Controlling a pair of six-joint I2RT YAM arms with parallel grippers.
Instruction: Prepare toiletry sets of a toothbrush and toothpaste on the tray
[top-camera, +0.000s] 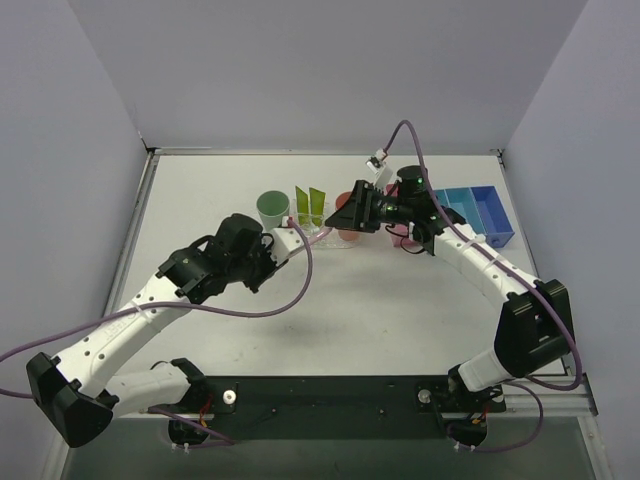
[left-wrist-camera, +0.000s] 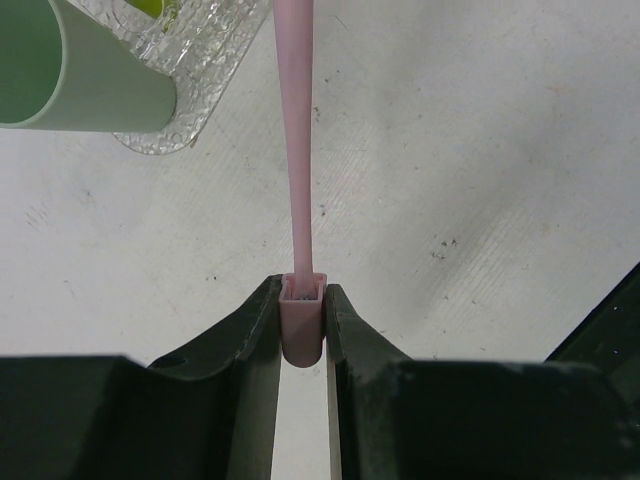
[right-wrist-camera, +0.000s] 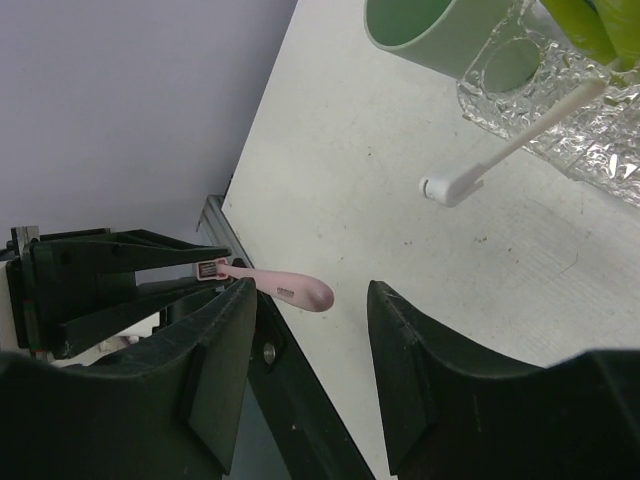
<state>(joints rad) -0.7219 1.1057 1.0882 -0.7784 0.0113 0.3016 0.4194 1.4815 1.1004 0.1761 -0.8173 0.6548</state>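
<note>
Left tool (left-wrist-camera: 303, 292): pressed together on the head end of the pink toothbrush (left-wrist-camera: 294, 150). You held it clear above the table (top-camera: 400, 320), around the middle and a little toward the left edge. The shaft ran straight out from the tool and passed just beside the rounded end of the tray (left-wrist-camera: 200, 70). Whether the far tip touched anything could not be told.

Right tool (right-wrist-camera: 318, 320): about half open, nothing between its fingers. It hung over the table beside the tray.

Tray: sat mid-table, nearer the far edge, with its long side along that edge.

Two lime tubes (top-camera: 310, 205) stood upright at the tray's left part.

Green cup (top-camera: 272, 208) stood at the tray's left end. From the left wrist it overlapped the tray rim. Whether it rested on the tray or just beside it could not be told.

White brush (right-wrist-camera: 510, 140): one end lay over the tray, and the angled head jutted out past the rim above bare table.

Blue bin (top-camera: 480, 210) sat near the far right corner, well apart from both tools.
</note>
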